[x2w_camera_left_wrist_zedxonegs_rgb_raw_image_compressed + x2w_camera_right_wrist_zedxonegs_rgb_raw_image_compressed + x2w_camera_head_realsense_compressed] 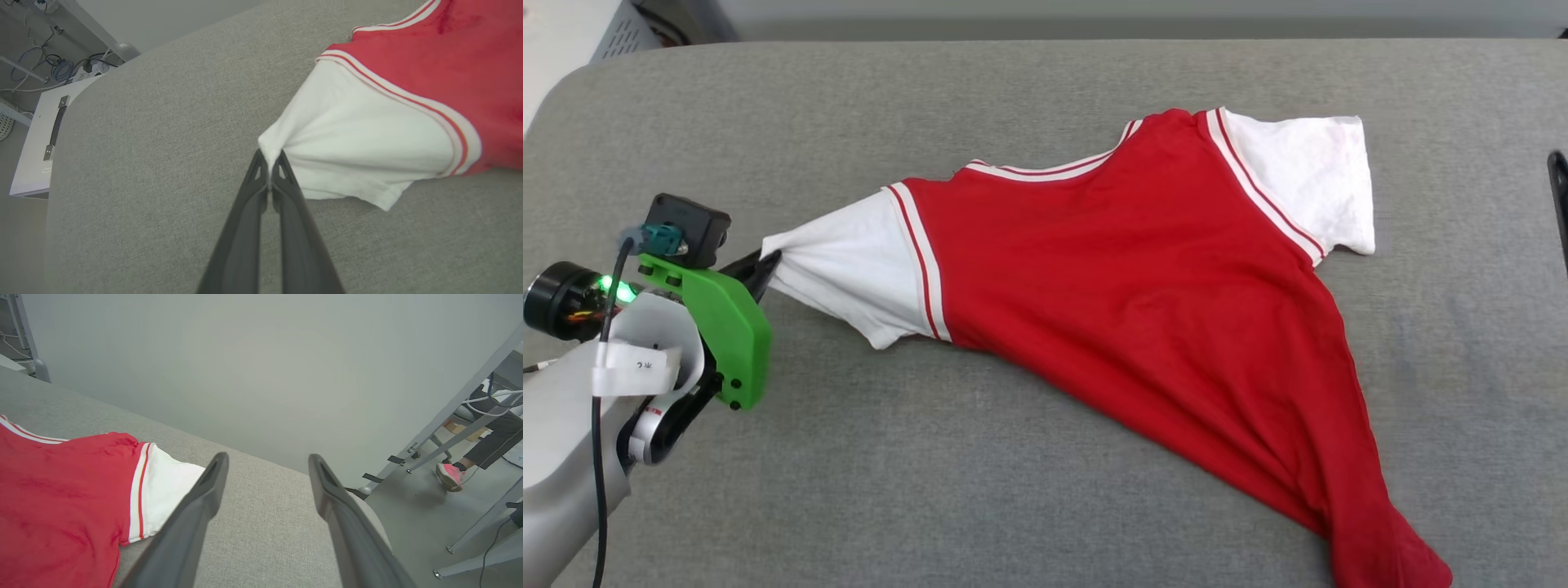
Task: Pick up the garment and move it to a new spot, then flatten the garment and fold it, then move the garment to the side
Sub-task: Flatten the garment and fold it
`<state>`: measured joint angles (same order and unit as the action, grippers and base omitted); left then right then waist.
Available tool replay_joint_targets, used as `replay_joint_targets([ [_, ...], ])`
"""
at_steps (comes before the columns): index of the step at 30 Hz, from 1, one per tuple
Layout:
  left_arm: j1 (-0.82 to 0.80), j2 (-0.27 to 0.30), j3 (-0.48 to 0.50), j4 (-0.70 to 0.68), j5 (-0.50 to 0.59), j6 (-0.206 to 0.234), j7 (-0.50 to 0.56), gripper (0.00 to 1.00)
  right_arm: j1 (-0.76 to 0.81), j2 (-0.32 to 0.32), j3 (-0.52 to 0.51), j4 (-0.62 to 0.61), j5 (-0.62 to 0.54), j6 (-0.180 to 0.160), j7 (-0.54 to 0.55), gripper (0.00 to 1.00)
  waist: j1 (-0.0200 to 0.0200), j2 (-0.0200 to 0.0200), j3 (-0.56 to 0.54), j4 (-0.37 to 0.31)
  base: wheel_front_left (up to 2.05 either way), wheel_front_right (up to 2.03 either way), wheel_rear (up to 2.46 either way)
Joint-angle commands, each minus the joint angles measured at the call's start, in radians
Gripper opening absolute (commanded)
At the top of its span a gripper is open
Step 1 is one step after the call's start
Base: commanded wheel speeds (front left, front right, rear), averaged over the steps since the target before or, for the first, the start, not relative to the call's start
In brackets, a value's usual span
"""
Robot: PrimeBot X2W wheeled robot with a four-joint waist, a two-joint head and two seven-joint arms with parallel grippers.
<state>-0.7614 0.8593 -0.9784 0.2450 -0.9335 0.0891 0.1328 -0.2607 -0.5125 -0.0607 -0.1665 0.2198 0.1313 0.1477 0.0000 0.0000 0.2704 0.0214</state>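
Observation:
The garment (1143, 269), a red jersey T-shirt with white short sleeves and striped trim, lies spread on the grey cushion with its plain red side up. My left gripper (768, 263) is at the left, shut on the tip of the garment's white left sleeve, which is bunched to a point. In the left wrist view the left gripper (269, 157) pinches that sleeve of the garment (359, 139) between closed fingers. My right gripper (267, 461) stands open above the cushion's right part, beside the garment (61, 490) and its other white sleeve, touching nothing.
The grey cushion (980, 482) fills the work area, with rounded corners at the far left. A white cabinet (36, 151) and cables stand beyond its left edge. A person's foot in a pink shoe (448, 476) and metal table legs are on the floor to the right.

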Motion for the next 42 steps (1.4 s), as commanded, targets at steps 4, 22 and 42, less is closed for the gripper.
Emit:
replay_joint_targets([
  [4,0.013,0.02,0.029,-0.057,-0.005,0.042,-0.031,0.0,-0.135,-0.097,0.079,0.024,0.081,-0.001,0.13,1.0,0.0,0.0,0.032,0.04,0.0,0.0,0.0],
  [22,-0.098,-0.029,0.047,-0.225,0.14,0.132,-0.126,0.0,-0.721,-0.34,0.511,0.318,0.5,-0.001,0.825,1.0,0.0,0.0,0.293,0.169,0.0,0.0,0.0],
  [42,-0.126,-0.059,0.056,-0.236,0.163,0.14,-0.183,0.0,-0.773,-0.328,0.758,0.553,0.548,-0.001,0.773,0.0,0.0,0.0,0.383,0.2,0.0,0.0,0.0],
])
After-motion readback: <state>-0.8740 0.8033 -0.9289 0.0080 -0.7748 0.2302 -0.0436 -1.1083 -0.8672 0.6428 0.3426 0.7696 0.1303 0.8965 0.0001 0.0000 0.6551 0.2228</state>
